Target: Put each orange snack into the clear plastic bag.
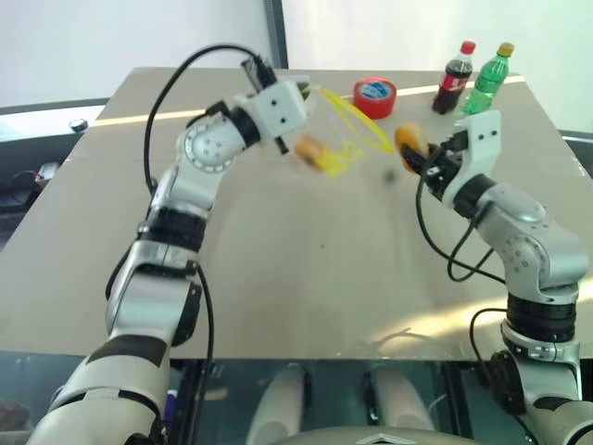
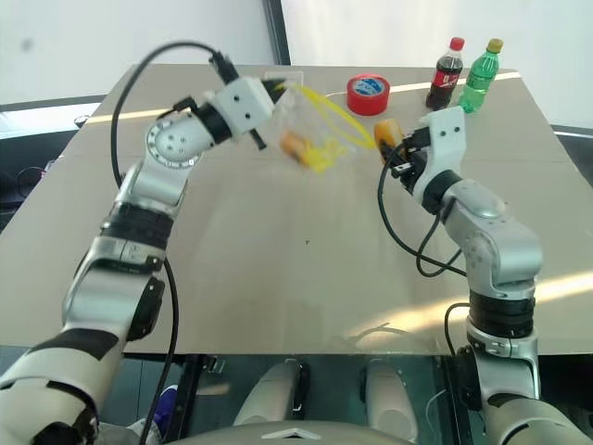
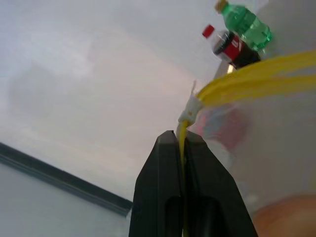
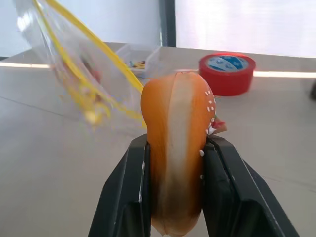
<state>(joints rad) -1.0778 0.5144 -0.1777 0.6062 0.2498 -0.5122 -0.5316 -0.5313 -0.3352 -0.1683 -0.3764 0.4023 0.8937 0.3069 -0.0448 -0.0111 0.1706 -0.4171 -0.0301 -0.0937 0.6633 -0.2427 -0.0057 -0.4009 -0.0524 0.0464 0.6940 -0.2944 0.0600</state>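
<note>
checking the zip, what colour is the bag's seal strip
Yellow seal strip, clearest in the left wrist view.

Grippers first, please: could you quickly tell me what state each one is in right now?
Left gripper: shut on the clear plastic bag, pinching its yellow seal strip.
Right gripper: shut on an orange snack, held beside the bag.

Ahead of me, on the far side of the tan bench, I see a red tape roll, with a dark cola bottle beside a green plastic bottle nearby.
</note>
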